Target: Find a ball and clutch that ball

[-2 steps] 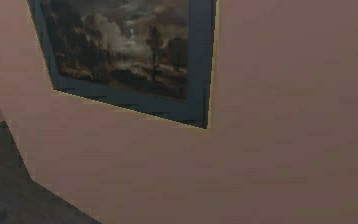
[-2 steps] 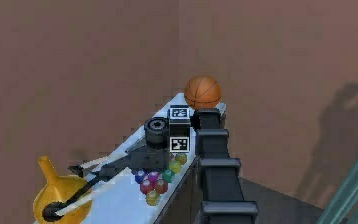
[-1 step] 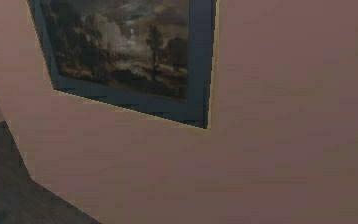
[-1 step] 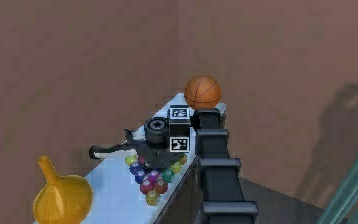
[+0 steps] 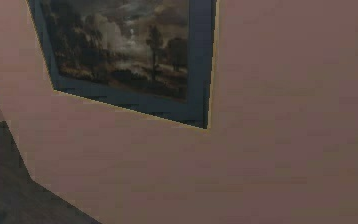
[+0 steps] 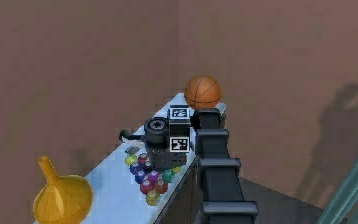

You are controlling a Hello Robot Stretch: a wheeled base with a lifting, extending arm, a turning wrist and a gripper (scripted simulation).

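An orange ball with dark seams, like a basketball, rests at the far end of a long pale tabletop in the arm side view. The dark arm rises along the tabletop's right edge, with two white marker squares just below the ball. My gripper reaches left from its dark body over the tabletop, a short way down the picture from the ball. A cluster of small coloured balls lies beneath it, so I cannot tell whether it holds anything.
A yellow funnel stands upside down at the near left of the tabletop. Brown walls meet in a corner behind the table. The forward view has a dark landscape painting in a blue frame on a pink wall, with dark floor at the lower left.
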